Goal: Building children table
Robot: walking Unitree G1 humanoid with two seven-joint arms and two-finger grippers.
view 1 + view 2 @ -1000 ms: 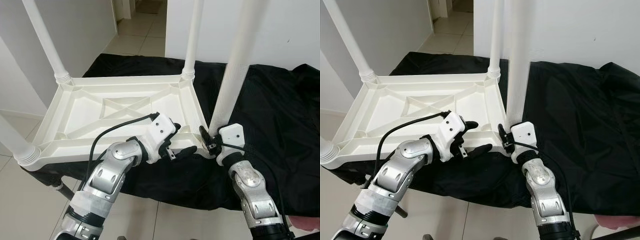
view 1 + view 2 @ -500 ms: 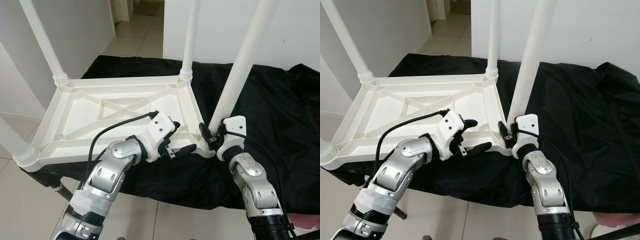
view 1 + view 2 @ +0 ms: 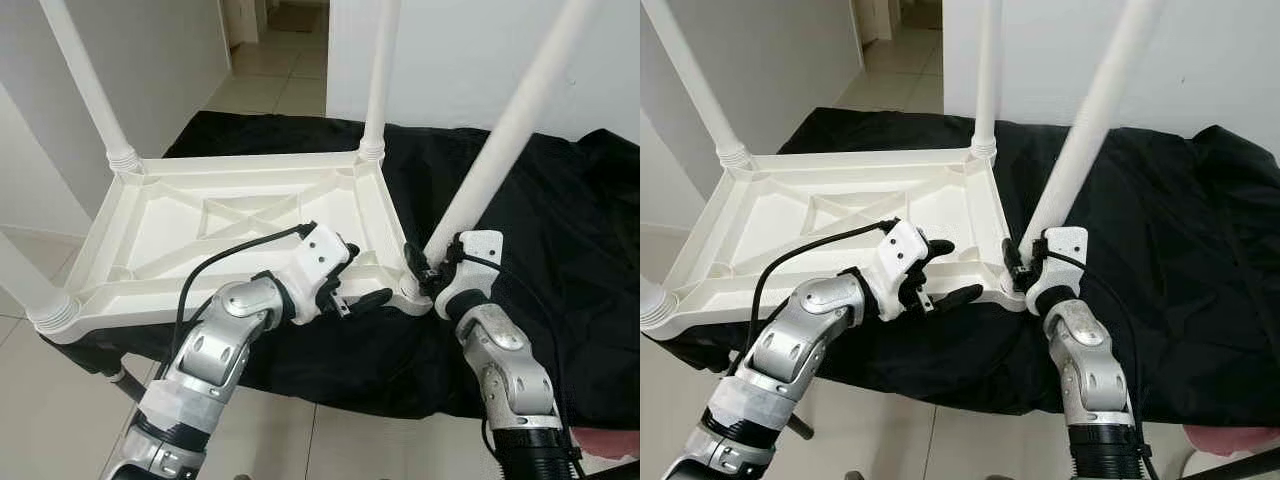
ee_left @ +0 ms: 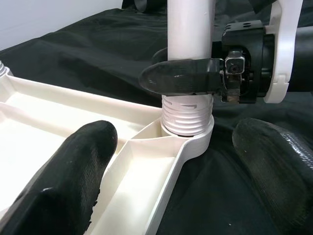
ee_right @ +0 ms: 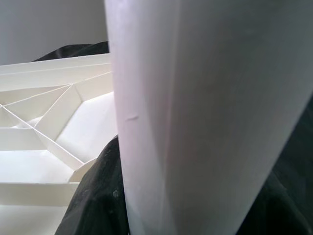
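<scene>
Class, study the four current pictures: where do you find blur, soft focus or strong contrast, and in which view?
Right wrist view: the white table leg sits close to the lens, soft and featureless. Left wrist view: the near black fingers are out of focus, while the right end effector on the leg is sharp. Left eye view: even lighting; the leg's upper part looks slightly smeared; the black cloth shows little detail.

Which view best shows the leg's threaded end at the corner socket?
The left wrist view: the threaded end sits in the corner socket, with the right gripper clamped just above. The eye views show that joint small behind the gripper; the right wrist view shows blank leg.
</scene>
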